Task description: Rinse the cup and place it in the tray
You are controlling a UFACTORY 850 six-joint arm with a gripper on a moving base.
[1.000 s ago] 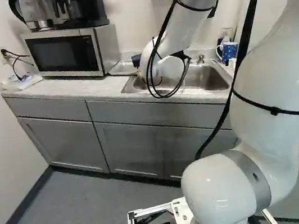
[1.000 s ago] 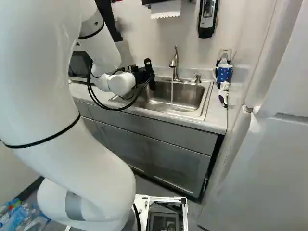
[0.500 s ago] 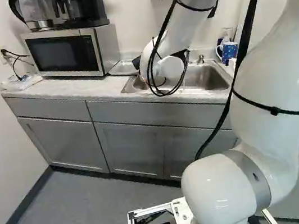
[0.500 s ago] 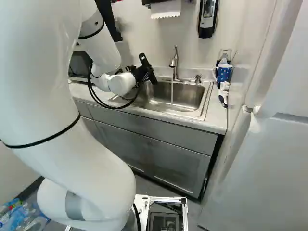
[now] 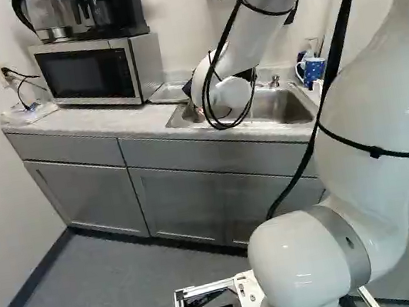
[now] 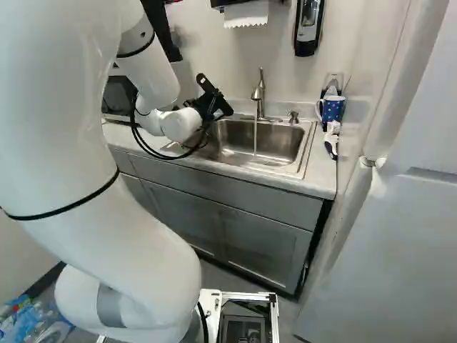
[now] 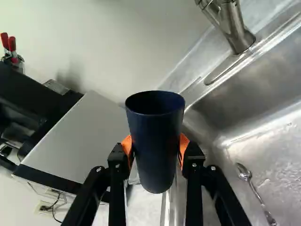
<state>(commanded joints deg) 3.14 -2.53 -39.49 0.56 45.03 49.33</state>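
Wrist view: steel sink [image 7: 263,117], black hand [image 7: 155,147] and, grasped in it, a dark blue cup [image 7: 155,136]

Gray cupboards [image 5: 184,196] carry a pale worktop [image 5: 94,122] with the sink set into it. A white arm [image 6: 86,143] reaches to the end of the sink nearer the microwave [image 5: 91,74]. Between microwave and sink sits a shallow, pale shape [image 5: 170,92], possibly the tray. The tap [image 6: 259,93] is running, its thin stream [image 6: 255,136] falling well to the side of the hand. A spotted mug [image 6: 332,109] stands past the sink's other end.

The hand is closed on the cup, one orange pad [image 7: 126,147] against each side. The cup lies directly between the fingers, its wide mouth reaching beyond the pads and its narrower base on the other side of them. Whether it leans in the room is hard to tell.

It looks like a light, fairly stiff plastic tumbler, unlikely to shatter but probably slippery when wet. The tapered wall could slide under a loose hold; a firm, even squeeze around the middle, as now, seems best, leaving mouth and base free for rinsing and setting down. Whether it has been rinsed does not show.

Smallest, a metal spoon [image 7: 257,194] lies in the sink.
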